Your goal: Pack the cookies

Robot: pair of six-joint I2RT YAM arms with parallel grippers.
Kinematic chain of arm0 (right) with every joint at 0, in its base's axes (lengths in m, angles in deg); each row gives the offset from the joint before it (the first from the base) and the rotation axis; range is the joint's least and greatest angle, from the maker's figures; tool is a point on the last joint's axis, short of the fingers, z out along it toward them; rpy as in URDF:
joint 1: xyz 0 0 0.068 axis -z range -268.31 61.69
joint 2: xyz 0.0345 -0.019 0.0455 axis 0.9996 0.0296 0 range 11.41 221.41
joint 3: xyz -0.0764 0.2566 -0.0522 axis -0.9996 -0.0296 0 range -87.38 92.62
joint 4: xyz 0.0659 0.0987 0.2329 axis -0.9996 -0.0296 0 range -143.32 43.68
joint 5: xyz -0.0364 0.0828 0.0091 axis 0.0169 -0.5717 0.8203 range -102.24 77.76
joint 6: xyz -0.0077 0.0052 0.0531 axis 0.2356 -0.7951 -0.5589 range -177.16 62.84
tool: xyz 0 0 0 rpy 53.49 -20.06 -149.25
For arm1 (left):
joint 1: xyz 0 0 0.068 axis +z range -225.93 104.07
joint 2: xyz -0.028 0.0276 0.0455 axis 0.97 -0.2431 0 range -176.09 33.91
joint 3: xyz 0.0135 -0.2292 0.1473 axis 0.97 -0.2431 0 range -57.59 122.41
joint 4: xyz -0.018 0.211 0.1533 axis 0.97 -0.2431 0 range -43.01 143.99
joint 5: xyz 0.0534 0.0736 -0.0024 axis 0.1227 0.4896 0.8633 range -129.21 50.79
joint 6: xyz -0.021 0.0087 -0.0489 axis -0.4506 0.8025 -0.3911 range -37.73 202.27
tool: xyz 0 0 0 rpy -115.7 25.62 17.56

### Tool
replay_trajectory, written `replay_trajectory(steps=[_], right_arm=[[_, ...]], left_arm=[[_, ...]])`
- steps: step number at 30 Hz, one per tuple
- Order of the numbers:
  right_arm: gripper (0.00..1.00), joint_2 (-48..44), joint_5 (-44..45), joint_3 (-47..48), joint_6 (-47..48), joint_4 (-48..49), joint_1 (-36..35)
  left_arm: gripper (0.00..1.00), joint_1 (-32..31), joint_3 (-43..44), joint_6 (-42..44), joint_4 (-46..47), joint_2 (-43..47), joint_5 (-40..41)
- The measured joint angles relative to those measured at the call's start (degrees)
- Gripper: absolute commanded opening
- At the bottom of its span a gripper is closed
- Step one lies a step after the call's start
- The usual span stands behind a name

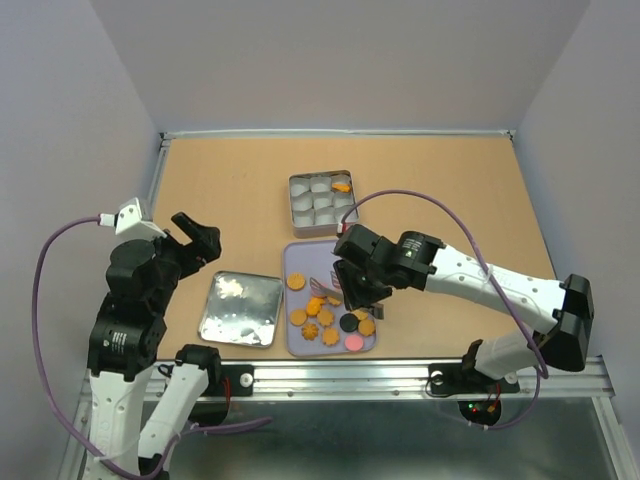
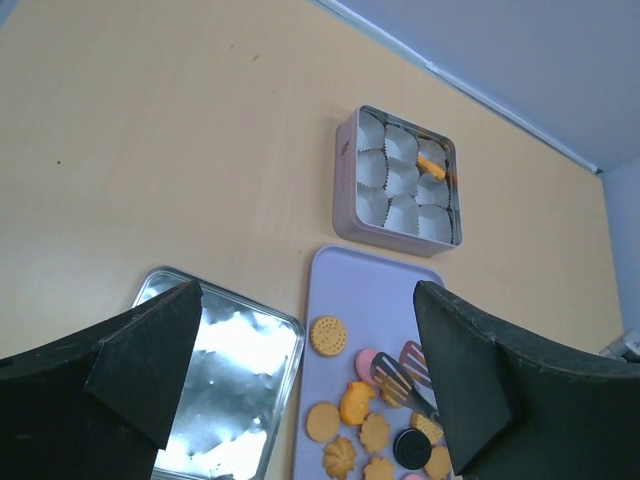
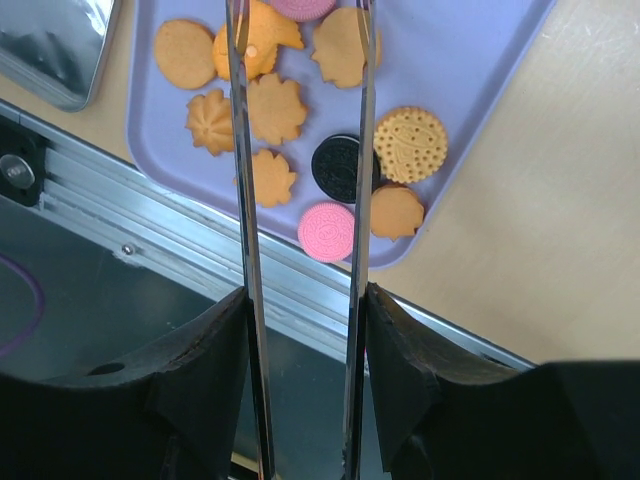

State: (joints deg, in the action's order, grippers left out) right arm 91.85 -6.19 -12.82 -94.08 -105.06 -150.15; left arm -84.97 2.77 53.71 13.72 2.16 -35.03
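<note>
The cookies (image 1: 325, 315) lie loose on a lavender tray (image 1: 300, 258): orange-brown rounds and flower shapes, a black round (image 3: 338, 166) and two pink ones (image 3: 326, 231). One orange cookie (image 1: 342, 186) sits in a paper cup of the open square tin (image 1: 293, 205). My right gripper (image 1: 360, 290) holds metal tongs (image 3: 240, 200), whose slotted tips (image 2: 400, 378) hover over the cookies in the tray's middle. My left gripper (image 1: 200, 240) is open and empty, raised above the tin lid (image 1: 240, 308). In the left wrist view the tin (image 2: 345, 180), its cookie (image 2: 431, 166) and the tray (image 2: 370, 290) show.
The shiny tin lid (image 2: 225, 370) lies flat left of the tray. The tin holds several white paper cups. The metal rail (image 3: 150, 200) of the table's near edge runs just below the tray.
</note>
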Motion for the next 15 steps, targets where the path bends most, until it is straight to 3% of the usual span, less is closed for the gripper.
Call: replay_trajectory(steps=[15], right_arm=[[0.52,15.67,2.43,11.98,1.38,0.79,-2.4]], left_arm=[[0.99,0.0,1.07,5.73,-5.16,-5.79,-0.11]])
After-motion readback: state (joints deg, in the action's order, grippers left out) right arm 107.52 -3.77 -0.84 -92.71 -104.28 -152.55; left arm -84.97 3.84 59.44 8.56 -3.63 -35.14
